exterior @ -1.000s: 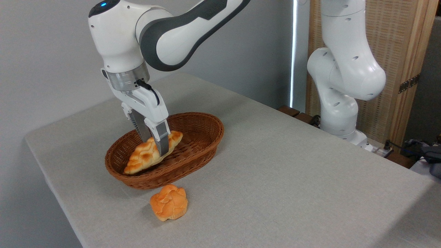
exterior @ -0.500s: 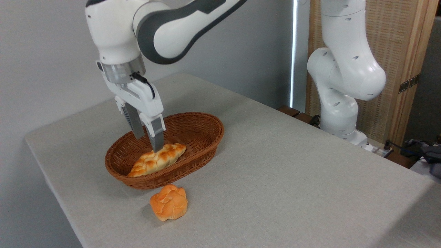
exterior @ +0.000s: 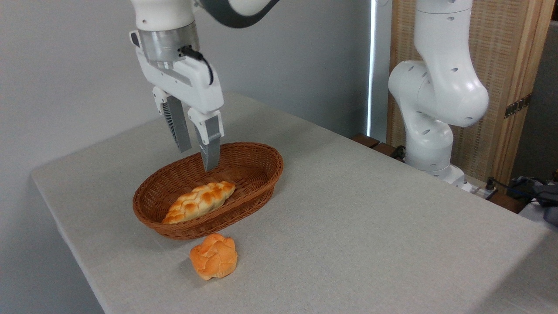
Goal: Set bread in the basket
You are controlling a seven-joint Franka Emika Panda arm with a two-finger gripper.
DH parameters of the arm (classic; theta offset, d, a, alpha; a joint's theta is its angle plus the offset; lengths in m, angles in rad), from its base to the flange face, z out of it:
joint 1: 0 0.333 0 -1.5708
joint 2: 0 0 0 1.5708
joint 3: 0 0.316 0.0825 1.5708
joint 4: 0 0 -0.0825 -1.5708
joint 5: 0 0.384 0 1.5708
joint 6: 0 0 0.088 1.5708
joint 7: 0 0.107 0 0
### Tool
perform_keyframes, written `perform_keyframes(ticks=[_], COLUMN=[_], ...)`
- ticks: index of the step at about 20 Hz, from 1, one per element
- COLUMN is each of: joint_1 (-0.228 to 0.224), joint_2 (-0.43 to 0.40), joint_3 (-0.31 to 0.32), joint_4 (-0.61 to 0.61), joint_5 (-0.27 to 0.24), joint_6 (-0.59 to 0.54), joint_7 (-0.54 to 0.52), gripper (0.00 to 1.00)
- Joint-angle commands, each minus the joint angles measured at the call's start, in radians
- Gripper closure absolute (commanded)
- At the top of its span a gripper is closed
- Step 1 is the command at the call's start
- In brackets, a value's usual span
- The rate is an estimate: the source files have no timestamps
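Fixed camera, the only view. The bread lies on the floor of the basket, lengthwise along the oval and toward its near-left end, one pointed tip close to the near wall. The basket stands on the grey bench, left of centre. Above its far-left rim hangs the gripper, jaws parted and empty, well clear of the loaf; the tips point down into the basket's mouth. A round orange bun sits on the bench just outside the basket's near side, apart from the wicker. A second white arm stands at the far right edge of the bench, beside a wooden screen.

Judged from this layout, the task reads as done: the loaf rests wholly inside the rim and nothing holds it.

Handling, as a judgement. The loaf looks light and likely somewhat soft, with a braided, bumpy crust that should give the jaws purchase rather than slip. Its tapered ends offer little to hold; the thick middle, taken across the short width, looks the surest place. A hard squeeze might dent it. The basket appears stiff yet light, so a knock on its flared wall could slide it along the bench.
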Motion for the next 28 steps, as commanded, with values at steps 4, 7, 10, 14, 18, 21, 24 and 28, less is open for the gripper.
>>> perform_keyframes(ticks=[4, 7, 10, 14, 18, 21, 24, 28], joint_1=[0.063, 0.082, 0.083, 0.085, 0.085, 0.082, 0.080, 0.079], joint_2=[-0.094, -0.102, -0.094, -0.044, -0.024, -0.018, -0.016, -0.016], joint_3=[0.033, 0.033, 0.033, 0.036, 0.059, 0.059, 0.056, 0.050], joint_4=[-0.061, -0.057, -0.008, 0.098, 0.135, 0.133, 0.133, 0.133], joint_5=[-0.002, -0.002, 0.000, 0.000, 0.000, 0.024, 0.043, 0.085], joint_6=[-0.012, -0.021, -0.108, -0.203, -0.221, -0.214, -0.214, -0.221], joint_7=[0.021, 0.015, 0.015, 0.013, 0.018, 0.021, 0.022, 0.022], gripper=[0.00, 0.00, 0.00, 0.00, 0.00, 0.00, 0.00, 0.00])
